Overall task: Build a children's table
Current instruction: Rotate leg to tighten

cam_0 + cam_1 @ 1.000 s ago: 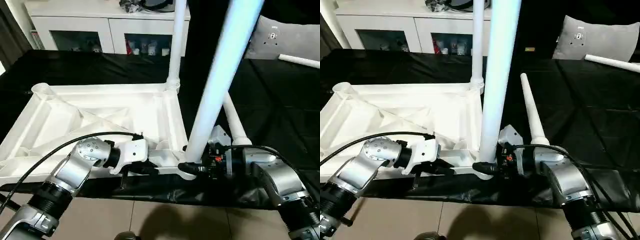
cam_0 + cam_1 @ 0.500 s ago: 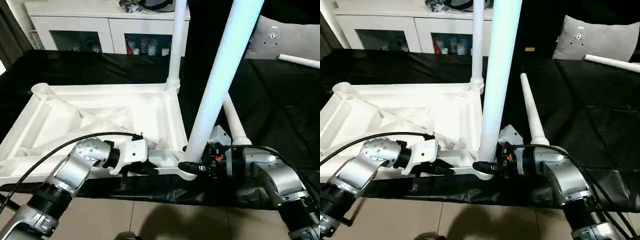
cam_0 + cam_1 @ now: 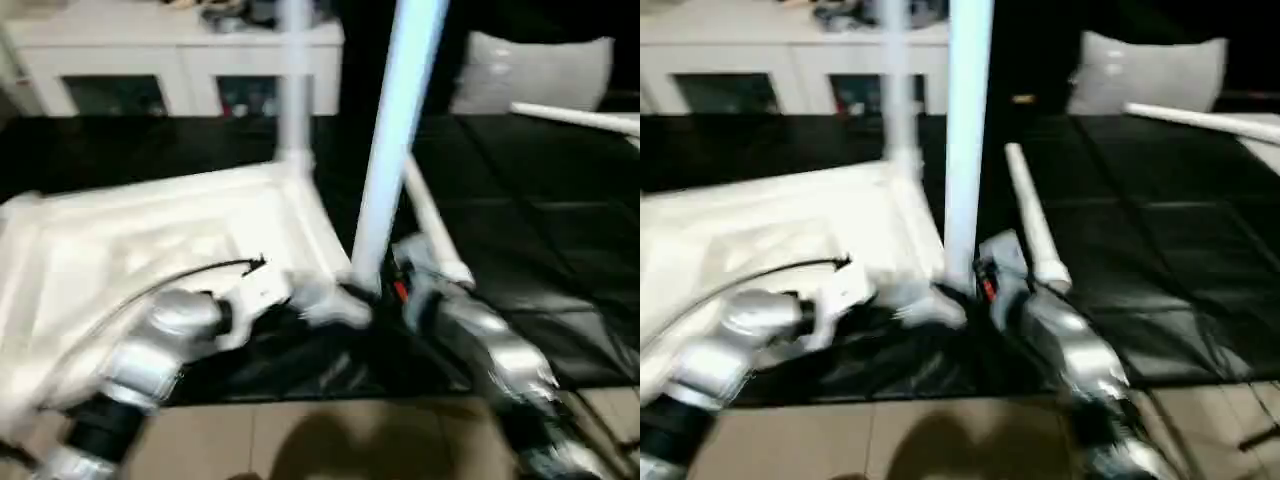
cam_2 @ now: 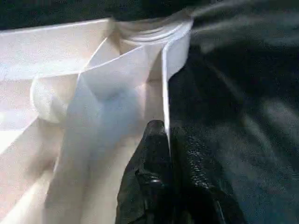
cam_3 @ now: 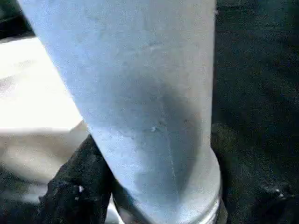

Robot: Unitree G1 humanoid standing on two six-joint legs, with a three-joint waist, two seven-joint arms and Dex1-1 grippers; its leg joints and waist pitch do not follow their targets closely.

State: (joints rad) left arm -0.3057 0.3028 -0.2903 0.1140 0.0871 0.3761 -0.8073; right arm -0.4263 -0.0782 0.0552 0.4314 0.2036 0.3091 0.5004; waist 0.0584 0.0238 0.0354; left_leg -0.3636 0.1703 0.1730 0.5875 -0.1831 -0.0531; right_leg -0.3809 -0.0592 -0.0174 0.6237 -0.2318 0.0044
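At near corner: left gripper (image 4: 169, 154) fingers pinch table rim (image 4: 164, 88); right gripper (image 5: 140, 186) fingers clasp upright leg (image 3: 395, 140).

silver forearms (image 3: 160, 345), black cables (image 3: 190, 275)

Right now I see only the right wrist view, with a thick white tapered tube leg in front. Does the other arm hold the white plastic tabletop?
Observer: Yes, the left jaws are shut on the rim wall of the tabletop.
Operator: Is any other leg mounted?
Observer: One upright leg stands in the far corner socket.
Operator: And the spare ones?
Observer: Two lie on the black cover: a near loose leg and a far loose leg.
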